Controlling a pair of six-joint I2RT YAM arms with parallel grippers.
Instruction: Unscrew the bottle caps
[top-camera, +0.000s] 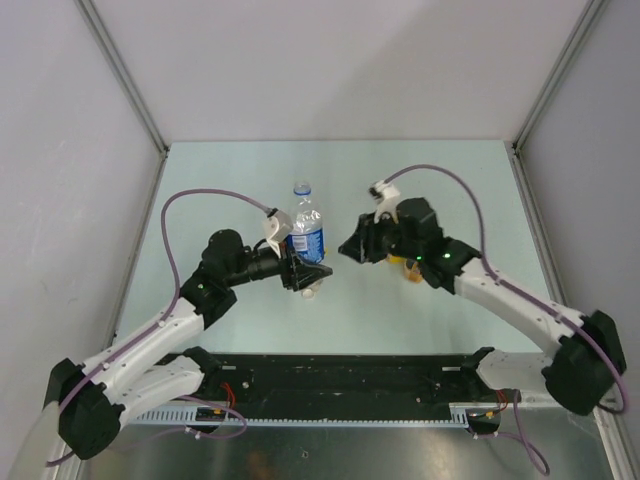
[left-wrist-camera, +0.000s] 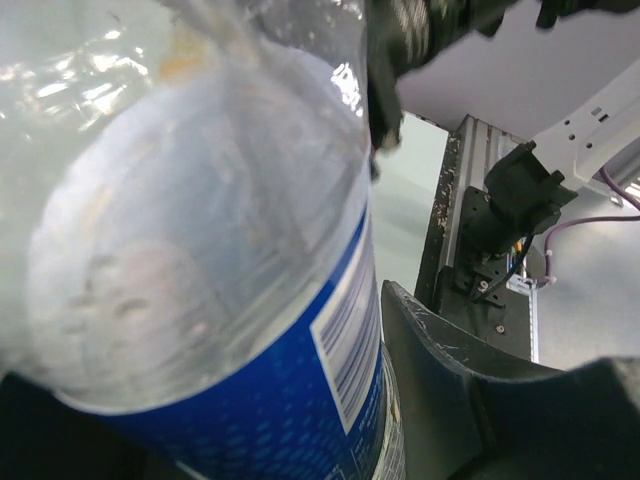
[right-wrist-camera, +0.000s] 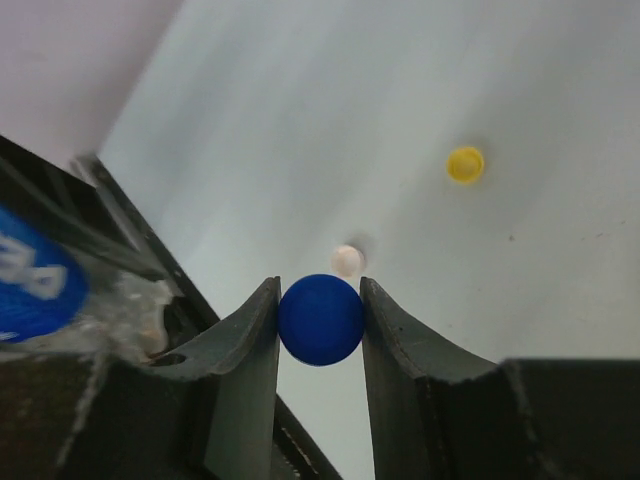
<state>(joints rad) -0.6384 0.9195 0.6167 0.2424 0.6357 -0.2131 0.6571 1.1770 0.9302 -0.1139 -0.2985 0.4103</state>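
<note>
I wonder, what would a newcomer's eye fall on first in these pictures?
The blue cap, pinched between the right gripper fingers above the table. Next, the water bottle with its blue label, held by the left gripper mid-table. A yellow cap and a white cap lie loose on the table.

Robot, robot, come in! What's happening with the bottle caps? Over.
Left gripper clamped on water bottle. Right gripper pinching blue cap. Yellow cap and white cap lying on table. No blocker seen.

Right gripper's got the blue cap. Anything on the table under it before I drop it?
A white cap lies on the table just beyond the blue cap pinched in the right gripper; a yellow cap sits farther off. Nothing else visible.
</note>
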